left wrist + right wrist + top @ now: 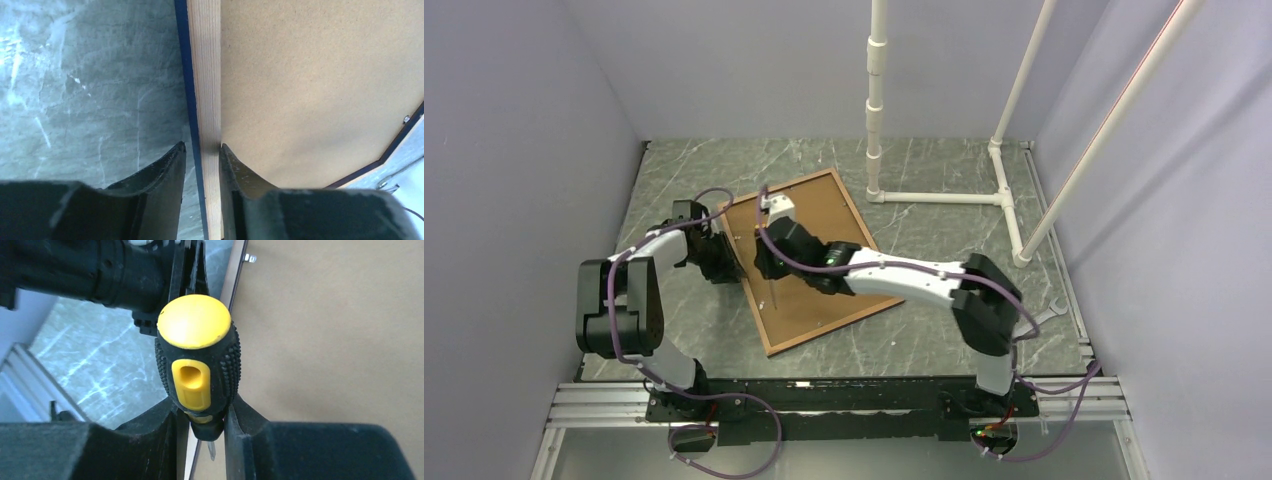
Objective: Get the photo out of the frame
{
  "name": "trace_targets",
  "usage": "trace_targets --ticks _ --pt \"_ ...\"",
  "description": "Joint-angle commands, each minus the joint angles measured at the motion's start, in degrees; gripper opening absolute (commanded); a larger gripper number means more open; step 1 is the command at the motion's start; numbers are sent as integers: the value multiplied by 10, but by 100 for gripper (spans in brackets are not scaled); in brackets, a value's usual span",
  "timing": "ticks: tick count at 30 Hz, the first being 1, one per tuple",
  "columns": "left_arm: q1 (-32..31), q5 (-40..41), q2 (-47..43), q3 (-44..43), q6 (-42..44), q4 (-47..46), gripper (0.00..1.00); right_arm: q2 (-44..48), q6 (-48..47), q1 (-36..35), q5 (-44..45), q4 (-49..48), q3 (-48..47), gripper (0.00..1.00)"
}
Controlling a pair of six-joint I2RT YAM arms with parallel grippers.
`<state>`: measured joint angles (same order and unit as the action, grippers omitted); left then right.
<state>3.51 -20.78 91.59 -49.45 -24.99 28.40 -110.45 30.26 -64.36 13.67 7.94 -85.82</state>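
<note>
The frame's edge sits between left end effector's opening fingers; right end effector [205, 412] grips screwdriver [195, 350].

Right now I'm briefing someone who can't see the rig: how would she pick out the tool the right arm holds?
On the grey marbled table lies the frame, brown back up. Over its left part is the right pincer, shut on a screwdriver. Its stubby black ribbed handle with a yellow cap is the only yellow thing there.

Matt hardboard backs the photo [320, 90], the frame [205, 75] is grained wood, the screwdriver handle [197, 360] knobbly plastic.
</note>
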Motion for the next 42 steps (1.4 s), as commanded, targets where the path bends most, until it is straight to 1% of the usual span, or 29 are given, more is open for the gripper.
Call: trace_targets --ticks 1,2,5,8,11,13,15,17,20,22,26,28,31,32,33,34,35,36,38,39,40,41,42 --pt "-3 29 -57 6 36 12 40 95 4 31 -27 -53 64 0" --pt "-4 27 -72 9 38 10 45 110 9 39 -40 -65 88 0" --pt "-4 9 -132 29 38 -9 53 150 22 66 -77 -98 158 0" --pt "-10 -45 -233 76 26 -58 63 195 53 103 -127 -128 228 0" --pt "-30 -82 -342 119 -12 -96 70 238 99 162 -211 -182 297 0" --pt "-70 -110 -403 145 -46 -137 75 250 120 193 -262 -211 326 0" --pt "-127 -109 -441 159 -75 -169 77 254 133 211 -297 -226 336 0" --pt "-186 -94 -454 162 -86 -179 78 255 144 216 -321 -239 336 0" --pt "-265 -57 -452 171 -84 -185 78 254 179 216 -348 -264 335 0" --pt "-305 -29 -445 174 -73 -182 78 253 213 216 -362 -293 342 0" --pt "-378 2 -420 168 -65 -192 76 243 282 216 -386 -386 369 0" --pt "-410 11 -407 163 -66 -204 74 240 297 216 -384 -400 377 0" --pt "-446 22 -388 162 -68 -224 71 243 299 215 -380 -397 379 0" --pt "-454 36 -383 162 -69 -222 70 246 299 215 -380 -395 379 0" --pt "-458 54 -379 161 -70 -214 67 250 297 214 -380 -389 377 0" --pt "-458 70 -376 159 -72 -204 60 254 294 215 -379 -381 376 0" --pt "-458 89 -374 155 -72 -192 50 260 291 214 -379 -371 374 0" --pt "-458 104 -372 153 -73 -174 38 265 287 214 -380 -360 374 0" --pt "-458 123 -369 149 -67 -165 26 275 277 214 -384 -337 374 0" --pt "-458 121 -367 147 -61 -168 23 279 272 214 -392 -328 375 0" --pt "-458 115 -363 145 -55 -170 18 281 266 214 -402 -323 376 0" --pt "-458 106 -360 142 -47 -171 9 283 258 214 -417 -323 378 0" --pt "-459 102 -357 136 -37 -168 3 284 248 214 -437 -324 381 0"
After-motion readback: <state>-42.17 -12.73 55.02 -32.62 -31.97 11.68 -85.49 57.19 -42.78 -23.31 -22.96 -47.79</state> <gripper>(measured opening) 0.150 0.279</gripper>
